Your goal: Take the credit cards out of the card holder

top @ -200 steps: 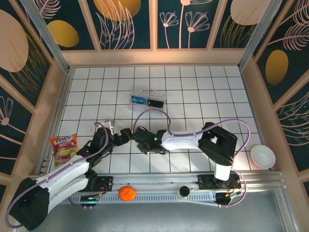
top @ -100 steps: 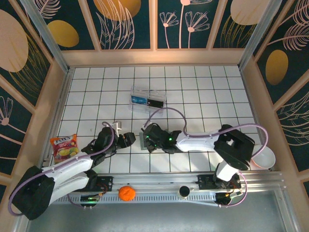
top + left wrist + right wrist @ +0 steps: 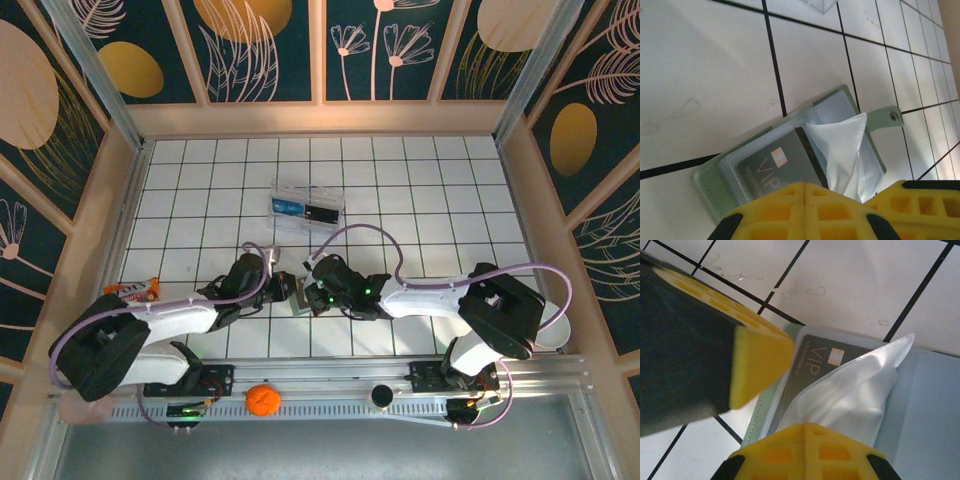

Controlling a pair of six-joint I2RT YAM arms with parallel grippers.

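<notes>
Both pincers are shut over the surface (image 3: 705, 75) where the card holder (image 3: 837, 105) lies open: your right pincer (image 3: 805, 426) pinches its lifted clear sleeve (image 3: 840, 145), your left pincer (image 3: 805, 186) meets the VIP card (image 3: 772, 167), hold uncertain; next, slide that card free.

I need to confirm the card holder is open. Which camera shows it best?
Left wrist: the card holder lies open, with its snap tab, VIP card and lifted plastic sleeve all showing. The right wrist view crops it; the top view makes it tiny.
</notes>
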